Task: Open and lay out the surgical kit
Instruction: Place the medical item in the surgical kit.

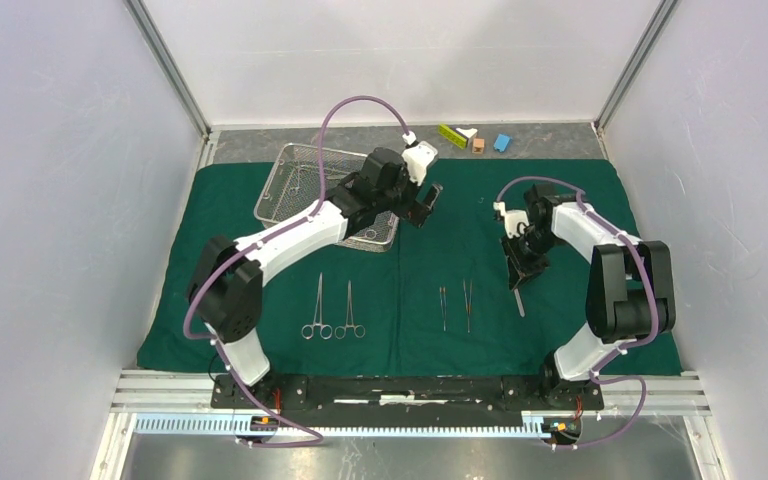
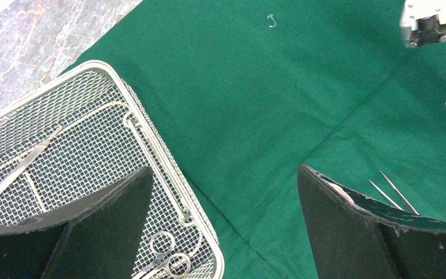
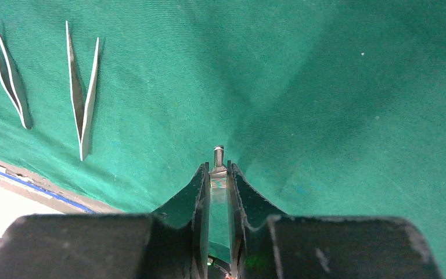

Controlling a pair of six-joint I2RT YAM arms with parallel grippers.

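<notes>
- One dark green drape (image 1: 560, 330) is seen from above, spread flat across most of the frame.
- A wire-mesh tray (image 1: 295, 180) is set at the upper left of the drape. In the left wrist view a slim flat steel instrument (image 2: 17, 168) and ring handles (image 2: 164, 243) are seen inside it.
- Two ring-handled clamps (image 1: 317, 312) are laid side by side at the lower left of centre. Two tweezers (image 1: 443, 308) are laid at the lower centre, apart from each other.
- The left gripper (image 1: 426, 203) is spread wide and empty, just right of the tray.
- The right gripper (image 3: 218, 170) is pinched on a thin steel instrument (image 3: 218, 154), at centre right in the overhead view, low over the drape. Whether the tip touches the cloth cannot be told.
- The instruments are judged light, stiff and slippery. A pinch across the shank or flat handle, not the tip, is advised, since a smooth thin piece may twist or slide out.
- The drape is judged soft and easily rucked if dragged.
- The tray is judged stiff and light, best taken by its rim.
</notes>
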